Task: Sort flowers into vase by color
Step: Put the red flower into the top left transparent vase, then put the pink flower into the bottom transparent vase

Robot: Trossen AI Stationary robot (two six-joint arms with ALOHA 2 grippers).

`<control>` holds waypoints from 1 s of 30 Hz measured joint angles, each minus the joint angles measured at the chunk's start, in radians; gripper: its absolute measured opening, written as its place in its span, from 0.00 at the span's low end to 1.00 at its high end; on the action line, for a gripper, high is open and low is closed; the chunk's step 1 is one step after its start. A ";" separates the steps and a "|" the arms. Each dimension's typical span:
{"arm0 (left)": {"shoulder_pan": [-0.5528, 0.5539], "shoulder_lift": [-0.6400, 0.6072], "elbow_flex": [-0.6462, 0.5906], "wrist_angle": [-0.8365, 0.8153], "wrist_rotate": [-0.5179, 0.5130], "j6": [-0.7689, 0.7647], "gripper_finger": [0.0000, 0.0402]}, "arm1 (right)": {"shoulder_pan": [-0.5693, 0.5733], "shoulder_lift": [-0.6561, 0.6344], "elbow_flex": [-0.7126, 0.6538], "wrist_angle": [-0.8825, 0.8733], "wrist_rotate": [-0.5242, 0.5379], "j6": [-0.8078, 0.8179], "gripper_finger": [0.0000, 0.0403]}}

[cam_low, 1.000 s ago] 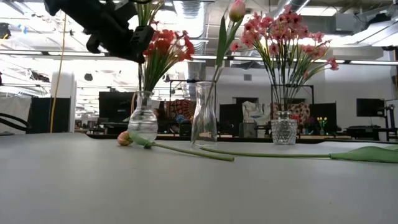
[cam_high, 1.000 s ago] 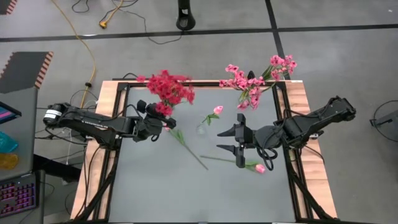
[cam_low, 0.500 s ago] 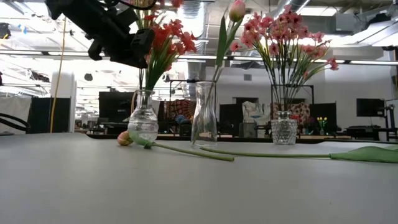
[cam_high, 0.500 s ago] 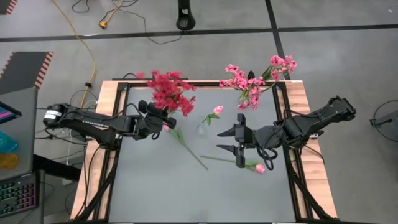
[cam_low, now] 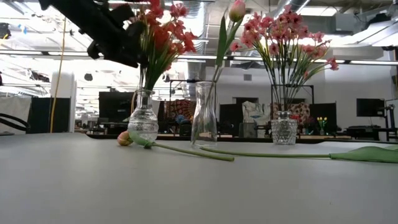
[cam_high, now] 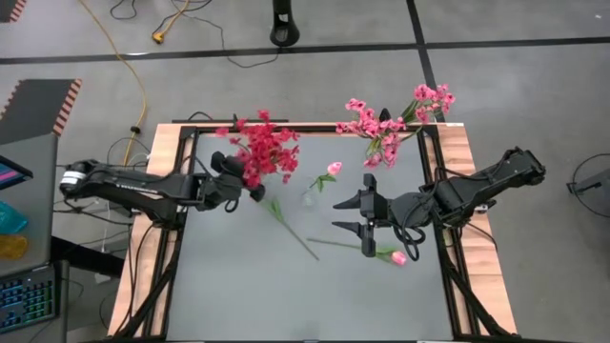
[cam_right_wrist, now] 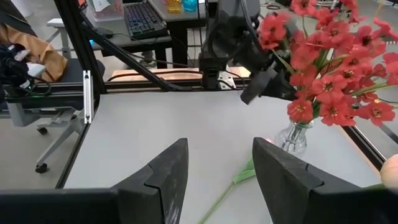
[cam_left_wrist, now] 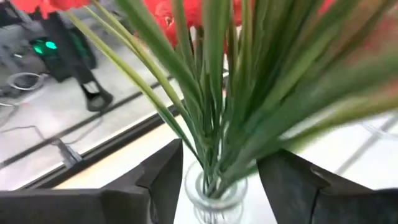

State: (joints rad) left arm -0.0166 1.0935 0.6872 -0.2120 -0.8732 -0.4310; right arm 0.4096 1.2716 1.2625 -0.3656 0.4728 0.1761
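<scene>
Deep red flowers [cam_high: 262, 152] stand with their stems in a round glass vase [cam_low: 142, 124] at the far left. My left gripper [cam_left_wrist: 217, 180] is open, one finger on either side of the green stems [cam_left_wrist: 208, 124] just above the vase neck, clear of them. A pale pink tulip [cam_low: 237, 10] stands in the middle vase [cam_low: 204, 115]. Pink sprays [cam_high: 391, 124] fill the cut-glass vase [cam_low: 284, 130] at the far right. Two loose tulips lie flat on the table, one by its stem [cam_high: 291, 229], one with its bud [cam_high: 397, 257] at the right. My right gripper [cam_high: 367, 214] hovers open above the table.
A black frame [cam_high: 434, 191] and wooden boards [cam_high: 167, 152] run along the table's sides. The near half of the grey tabletop [cam_high: 305, 295] holds nothing. The middle vase stands close to the right of the red flowers' vase.
My left gripper has opened and turned a little. The red flower cluster, which leans toward the middle vase, has been let go and now sits lower in its vase. My right arm has kept still.
</scene>
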 joint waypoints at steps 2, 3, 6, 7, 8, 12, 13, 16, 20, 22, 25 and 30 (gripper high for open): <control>0.000 -0.038 0.000 -0.036 0.043 0.000 0.48 | 0.000 0.000 0.000 0.000 0.000 0.000 0.51; 0.000 -0.058 0.000 -0.055 0.066 -0.001 0.48 | 0.000 0.000 0.000 0.000 0.000 0.000 0.51; 0.000 -0.123 0.000 -0.126 0.123 -0.035 0.48 | 0.000 0.000 0.000 0.000 0.000 0.000 0.51; 0.000 -0.145 0.000 -0.151 0.135 -0.045 0.48 | 0.000 0.000 0.000 0.000 0.000 0.000 0.51; -0.002 -0.165 0.000 -0.185 0.145 -0.053 0.48 | 0.000 0.000 0.000 0.000 0.000 0.000 0.51; -0.016 -0.239 0.000 -0.287 0.179 -0.084 0.48 | 0.000 0.000 0.000 0.000 0.000 0.001 0.51; -0.024 -0.254 0.000 -0.306 0.187 -0.092 0.48 | 0.001 0.000 0.000 0.000 0.000 0.001 0.51; -0.060 -0.290 -0.001 -0.370 0.190 -0.132 0.48 | 0.009 0.000 0.000 0.000 0.000 0.003 0.51; -0.131 -0.304 -0.001 -0.417 0.185 -0.207 0.48 | 0.022 0.010 0.000 0.001 -0.001 0.036 0.51; -0.174 -0.296 -0.001 -0.419 0.184 -0.244 0.48 | 0.034 0.020 -0.010 0.006 -0.006 0.071 0.51; -0.240 -0.274 -0.004 -0.424 0.183 -0.316 0.48 | 0.040 0.052 -0.024 0.009 -0.005 0.116 0.51; -0.344 -0.189 -0.004 -0.416 0.178 -0.488 0.48 | 0.049 0.163 -0.036 0.004 -0.004 0.189 0.51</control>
State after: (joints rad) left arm -0.3605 0.9047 0.6828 -0.6284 -0.6954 -0.9193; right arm 0.4583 1.4343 1.2263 -0.3614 0.4686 0.3651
